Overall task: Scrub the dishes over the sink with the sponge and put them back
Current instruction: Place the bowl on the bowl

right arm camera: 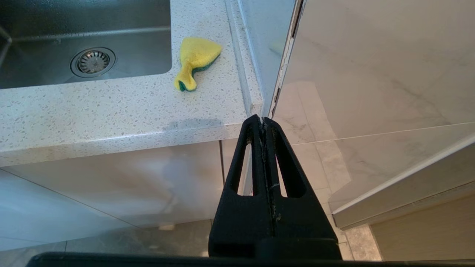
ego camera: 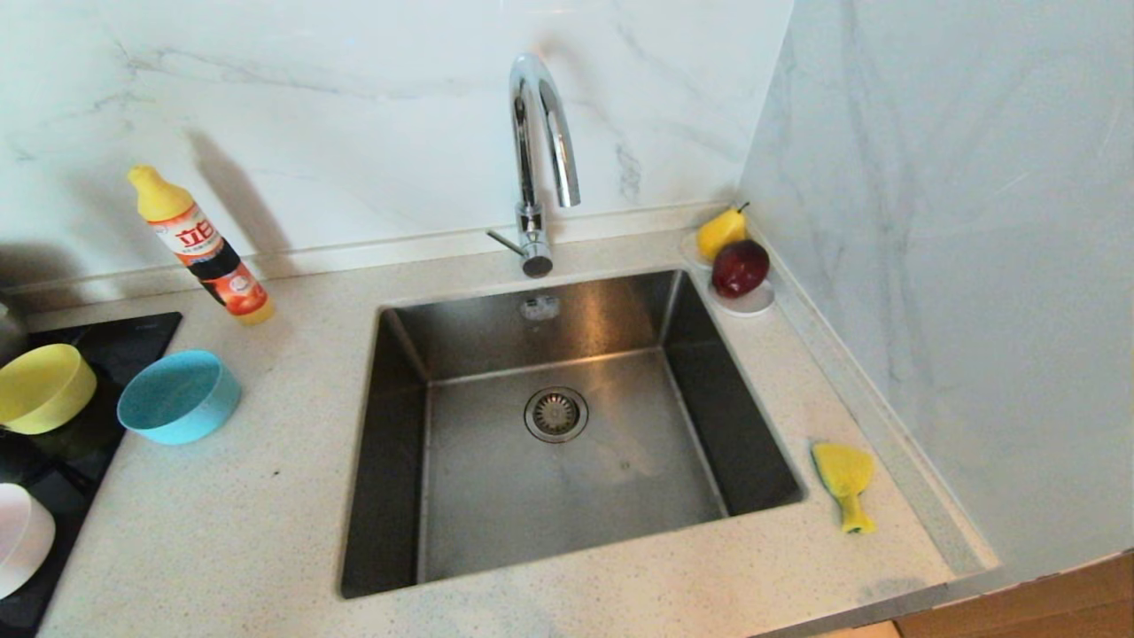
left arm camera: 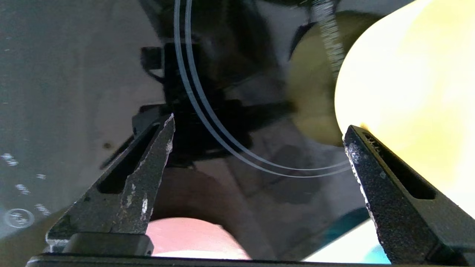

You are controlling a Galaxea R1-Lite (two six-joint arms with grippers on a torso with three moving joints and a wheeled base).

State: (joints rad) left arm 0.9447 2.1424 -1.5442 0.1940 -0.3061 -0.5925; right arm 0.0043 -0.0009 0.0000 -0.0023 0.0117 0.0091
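Head view: neither arm shows here. I see the sink [ego camera: 567, 434] bare, the sponge [ego camera: 843, 483] on the tabletop [ego camera: 248, 523] at its right edge, fan end toward the back wall, tail toward me — so its long axis runs front-to-back. The three bowls sit far left: yellow bowl [ego camera: 40, 388] and pink bowl [ego camera: 22, 536] on the black hob [ego camera: 106, 425], blue bowl [ego camera: 180, 396] at the hob's edge next to the yellow one. All three are well apart from the sponge, w/ the sink between.

Left wrist view: left gripper [left arm camera: 259, 133] has its jaws spread wide, nothing between them, just glossy hob. One finger [left arm camera: 374, 155] sits right at the yellow bowl's [left arm camera: 408, 96] rim; can't tell if it's touching. Pink bowl [left arm camera: 193, 237] is low between the fingers, a sliver of blue bowl [left arm camera: 352, 244] beside it. So the left arm is the one over the dishes, and the yellow bowl lies off to one side of the jaws, not between them.

Right wrist view: right gripper [right arm camera: 264, 122] has its jaws pressed together, empty, held higher than the tabletop, out past its front edge. The sponge [right arm camera: 195, 61] is ahead of it and down on the tabletop, tail pointing back toward the jaws. My read — the right arm is nearer the sponge, and would need to open first.
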